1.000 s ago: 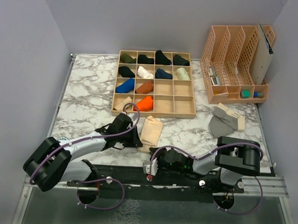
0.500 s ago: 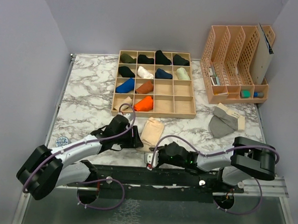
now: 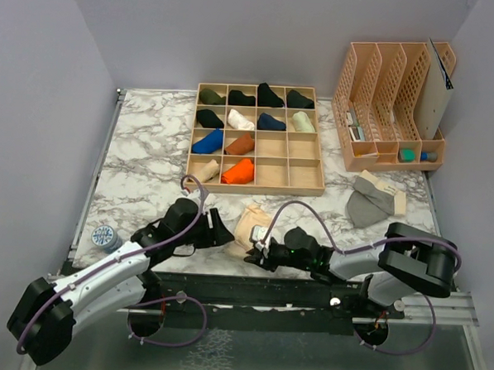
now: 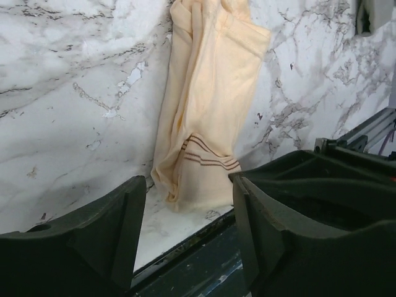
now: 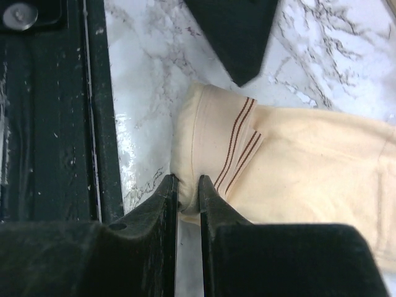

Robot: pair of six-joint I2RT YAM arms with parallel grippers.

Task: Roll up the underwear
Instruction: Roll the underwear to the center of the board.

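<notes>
You have many garments: one beige underwear (image 3: 250, 222) in front, others at the right and rolled in the box. Left gripper (image 4: 186, 187) open, empty, beside the beige; right gripper (image 5: 187, 183) pinches its striped edge.

1. Plain pale grey walls (image 3: 36, 99) enclose the left, rear and right sides.
2. White marble-patterned tabletop (image 3: 140, 171) with grey veins, evenly lit.
3. Black metal rail (image 3: 225, 285) along the near table edge.

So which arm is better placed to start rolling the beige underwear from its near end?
Right, I'd judge. The right gripper is shut on the striped near hem of the beige underwear, so it could probably fold that edge over. The left gripper is open, holding nothing, just short of the cloth.
</notes>
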